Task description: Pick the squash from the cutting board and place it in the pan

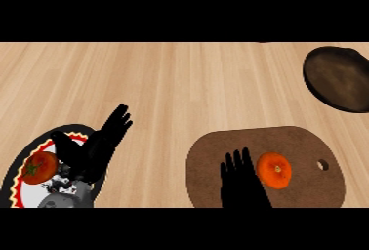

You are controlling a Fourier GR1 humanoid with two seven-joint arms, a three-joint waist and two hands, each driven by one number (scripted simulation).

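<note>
Orange against dark brown, the squash (275, 170) is seen in the head view lying on the board (288, 146), right of centre and near the board's small hole. The right hand (241, 183) is laid over the board just left of the squash, its fingers straight and spread, pointing away from the robot; nothing is held, and whether the fingers touch the squash cannot be told. The pan (337, 78) is found at the upper right, well apart from the board, partly cut by the view's edge. At the lower left a plate (14, 180) with a red and yellow rim is seen, a tomato (39, 167) lying on it; the left hand (97, 144) is rested open above it, fingers up, holding nothing.

The grasp is judged not yet made. It would be done well if the hand were shifted right until the squash sits between thumb and fingers, then closed around its middle. Since the squash is round, it could be nudged away by a sideways approach.
</note>
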